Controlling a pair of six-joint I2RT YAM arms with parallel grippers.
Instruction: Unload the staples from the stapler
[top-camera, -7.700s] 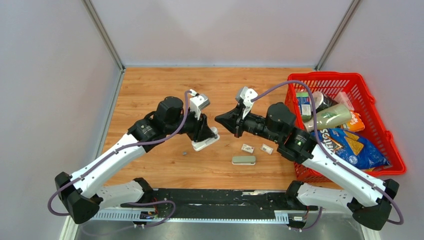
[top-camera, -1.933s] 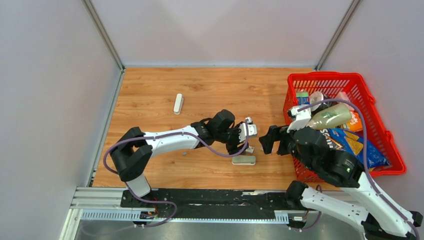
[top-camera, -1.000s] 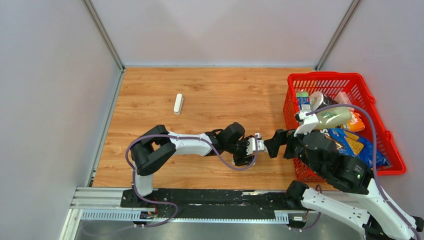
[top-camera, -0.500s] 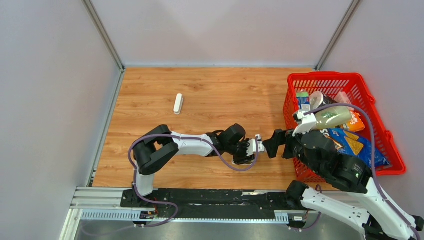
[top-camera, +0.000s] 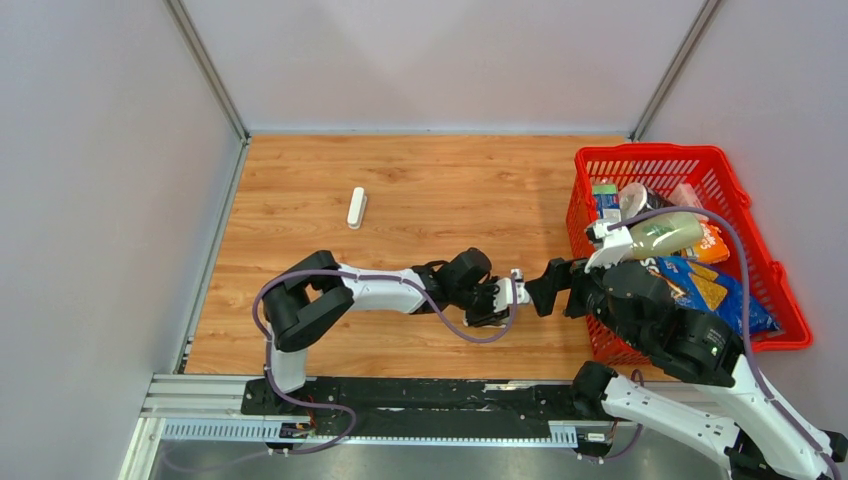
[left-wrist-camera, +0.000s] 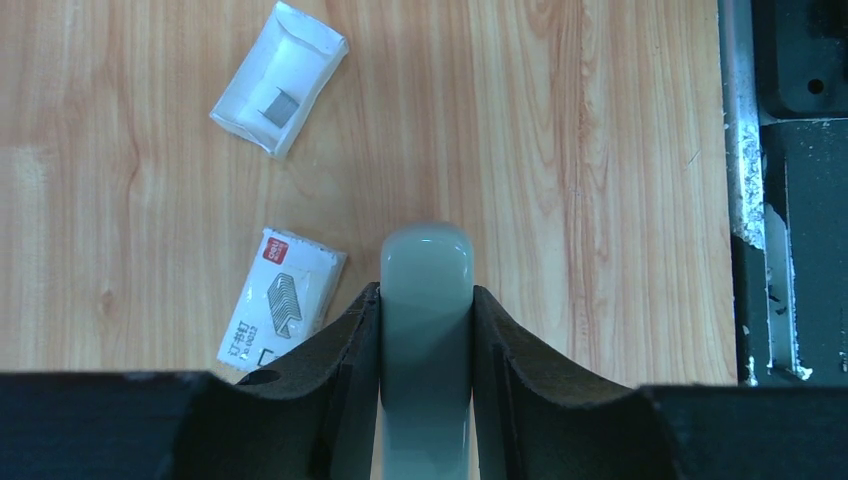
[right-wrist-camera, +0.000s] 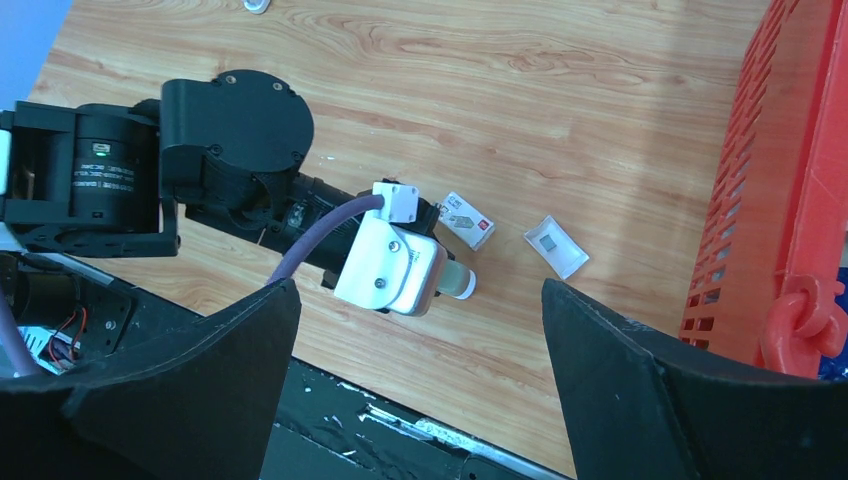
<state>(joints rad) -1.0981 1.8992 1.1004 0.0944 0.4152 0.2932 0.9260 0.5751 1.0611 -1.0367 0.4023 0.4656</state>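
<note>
While the left gripper (left-wrist-camera: 425, 292) sits low over the bench (top-camera: 450, 180), close to its near edge and right of centre, its fingers (left-wrist-camera: 340, 340) press against both long sides of a grey-green pill-shaped bar (left-wrist-camera: 426, 255). The jaws are closed on the bar. The bar appears to rest on the wood, with its rounded end past the fingertips.

The right gripper (top-camera: 546, 289) has its jaws wide apart with nothing between them. It hovers just beside the left gripper, on the side of the red basket (top-camera: 650, 150) that stands at the bench's right edge.

Staples: one short dark-grey strip (left-wrist-camera: 277, 103) lies in an open white tray (left-wrist-camera: 300, 50) on the bench, beyond the bar's end and apart from both grippers. Whether the bar holds any staples does not show.

A printed white packet (left-wrist-camera: 283, 298) lies just beside one left finger. A white bar (top-camera: 356, 207) lies in the far left part of the bench, well apart from the rest.
</note>
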